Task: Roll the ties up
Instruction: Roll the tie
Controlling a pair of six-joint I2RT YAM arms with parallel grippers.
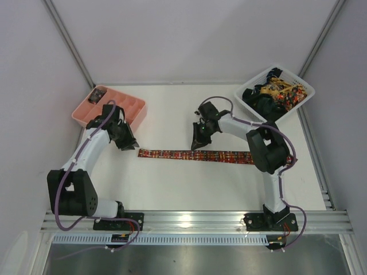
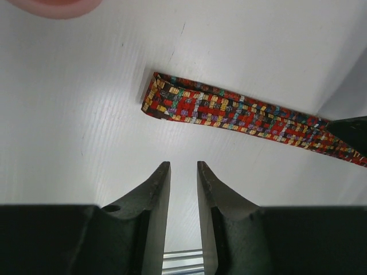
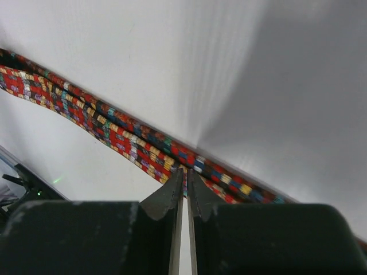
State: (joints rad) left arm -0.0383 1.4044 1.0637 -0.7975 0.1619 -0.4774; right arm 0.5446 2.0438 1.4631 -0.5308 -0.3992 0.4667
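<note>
Patterned tie [image 1: 195,155] flat across the bench [image 1: 172,189], my left hand [image 2: 183,167] slightly open and empty by its left end, my right hand [image 3: 184,172] nearly closed, tips at its middle, grip unclear

Your black two-finger left gripper [image 2: 183,167] sits at 1 o'clock from its base, jaws slightly parted. Your black two-finger right gripper [image 3: 184,172], at 10 o'clock from its base, is pinched almost closed.

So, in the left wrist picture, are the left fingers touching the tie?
No, the tie lies flat on the table ahead of the left fingers, with bare table between them.
</note>
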